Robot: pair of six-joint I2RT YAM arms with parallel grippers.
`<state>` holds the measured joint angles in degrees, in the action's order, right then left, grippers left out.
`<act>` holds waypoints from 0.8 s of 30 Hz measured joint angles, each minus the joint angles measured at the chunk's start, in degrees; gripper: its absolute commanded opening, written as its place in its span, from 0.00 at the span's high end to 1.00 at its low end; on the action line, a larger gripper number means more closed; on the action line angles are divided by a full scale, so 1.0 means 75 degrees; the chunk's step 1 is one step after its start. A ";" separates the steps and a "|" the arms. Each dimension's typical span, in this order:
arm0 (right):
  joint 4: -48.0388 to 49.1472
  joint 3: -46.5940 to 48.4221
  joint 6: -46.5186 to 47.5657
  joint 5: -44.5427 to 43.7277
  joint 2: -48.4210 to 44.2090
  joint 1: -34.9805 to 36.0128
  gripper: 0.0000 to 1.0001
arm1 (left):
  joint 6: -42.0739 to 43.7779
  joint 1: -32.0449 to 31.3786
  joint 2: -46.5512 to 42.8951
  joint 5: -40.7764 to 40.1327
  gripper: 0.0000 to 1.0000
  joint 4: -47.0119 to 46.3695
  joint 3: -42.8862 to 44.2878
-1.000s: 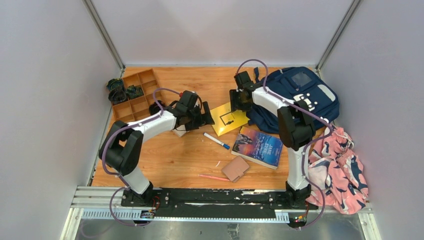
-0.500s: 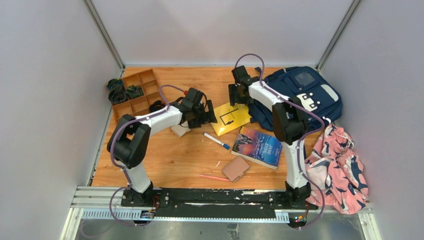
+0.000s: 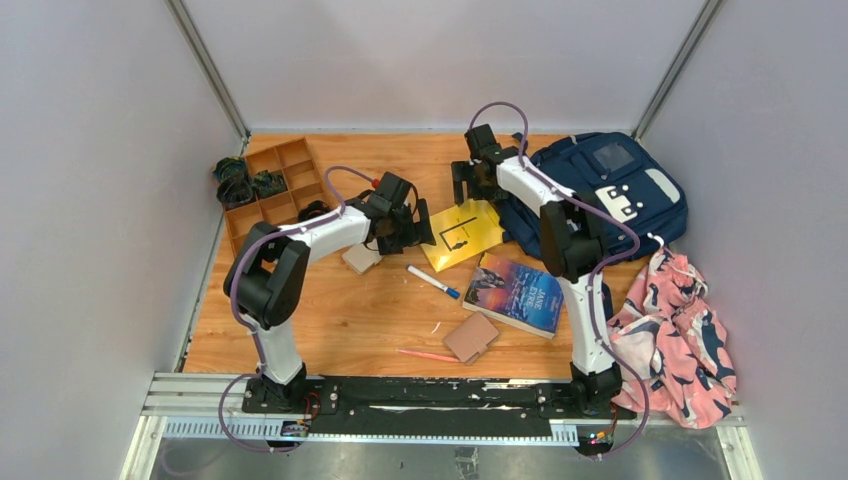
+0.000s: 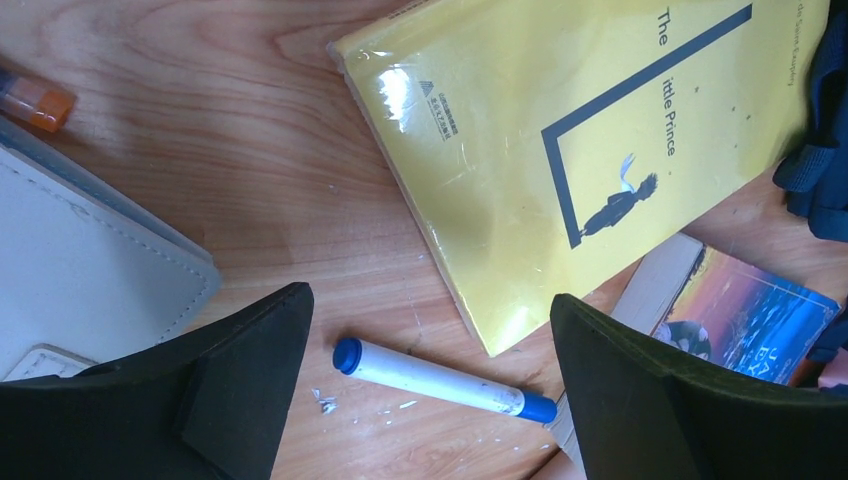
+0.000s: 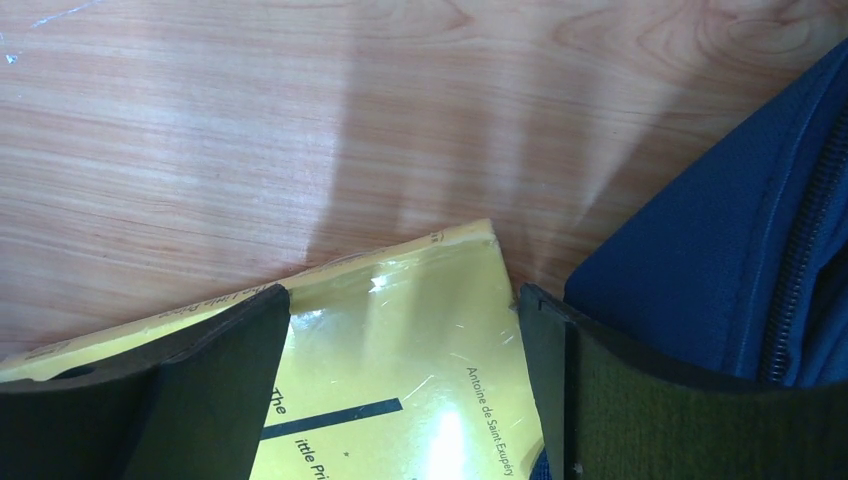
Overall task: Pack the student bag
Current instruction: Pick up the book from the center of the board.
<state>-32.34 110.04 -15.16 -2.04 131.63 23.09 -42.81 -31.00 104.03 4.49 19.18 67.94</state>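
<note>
- The student bag (image 3: 610,190), navy with grey stripes, a white dotted patch and a grey square panel, lies flat at the counter's (image 3: 340,320) far right corner.
- A yellow book (image 3: 458,235) touches its left edge.
- The right end effector (image 5: 400,295) hovers over that book's corner, jaws wide apart and empty.
- The left end effector (image 4: 430,310), equally wide, grips nothing.
- A wooden divided tray (image 3: 290,155), far left, holds dark bundled items (image 3: 268,183).

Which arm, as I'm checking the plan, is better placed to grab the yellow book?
Right: the right gripper hangs open over the yellow book beside the student bag; the left gripper is over the marker.
</note>
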 measured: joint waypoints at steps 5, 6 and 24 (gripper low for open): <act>0.0020 -0.0020 -0.0029 0.0277 0.0015 -0.0052 0.11 | 0.0000 0.0000 0.0117 0.0076 0.05 -0.0003 0.0000; 0.0041 -0.0041 -0.0038 0.0323 0.0015 -0.0070 0.11 | 0.0000 0.0000 0.0157 0.0090 0.05 -0.0003 0.0000; 0.1032 -0.1134 -0.0475 0.2052 -0.0533 -0.0047 0.11 | -0.0067 0.0090 0.0490 0.0335 0.07 -0.0128 0.0210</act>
<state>-24.60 101.54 -18.72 13.34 127.63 22.74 -43.31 -30.33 107.70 7.01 18.22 69.52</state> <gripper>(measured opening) 0.885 0.933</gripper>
